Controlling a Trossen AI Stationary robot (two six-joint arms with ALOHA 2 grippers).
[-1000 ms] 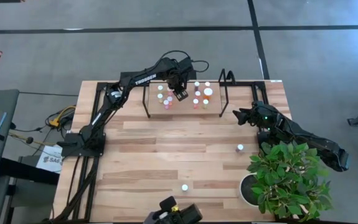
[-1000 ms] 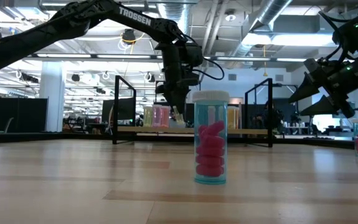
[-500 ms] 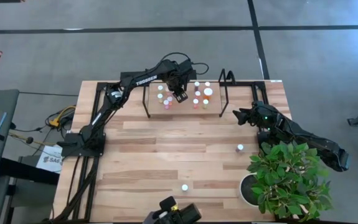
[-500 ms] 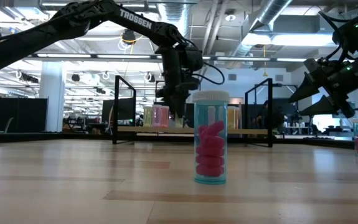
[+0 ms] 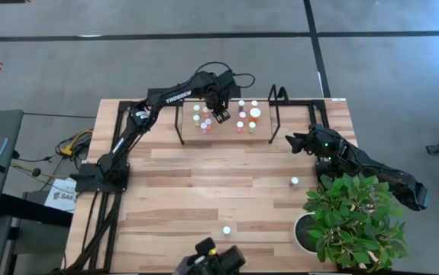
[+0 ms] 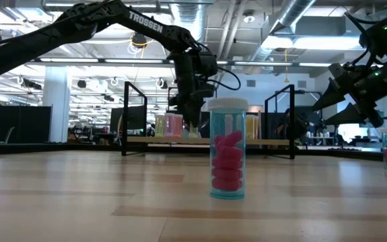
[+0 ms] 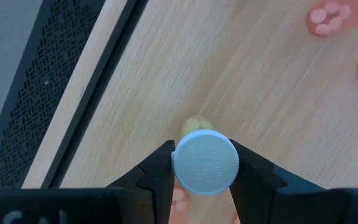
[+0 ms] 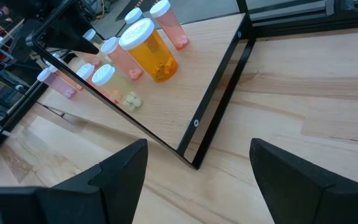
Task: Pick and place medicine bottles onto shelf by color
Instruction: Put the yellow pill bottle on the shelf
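The left gripper (image 7: 205,171) is clamped on the white cap of a yellowish medicine bottle (image 7: 205,163), over the shelf (image 5: 227,136) at the table's far edge. The right gripper (image 8: 197,167) hangs with jaws apart near the shelf's right end, holding nothing. Two bottles (image 5: 226,230) stand on the table (image 5: 204,183).

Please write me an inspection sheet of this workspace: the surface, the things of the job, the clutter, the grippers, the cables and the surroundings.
Surface: wooden table.
Job's things: shelf holding bottles in two groups; two loose bottles, one near the front edge, one at right.
Clutter: potted plant at the front right corner.
Grippers: left gripper shut on a white-capped bottle over the shelf; right gripper open, empty, beside the shelf's right end.
Cables: cables off the table's left edge.
Surroundings: grey floor.
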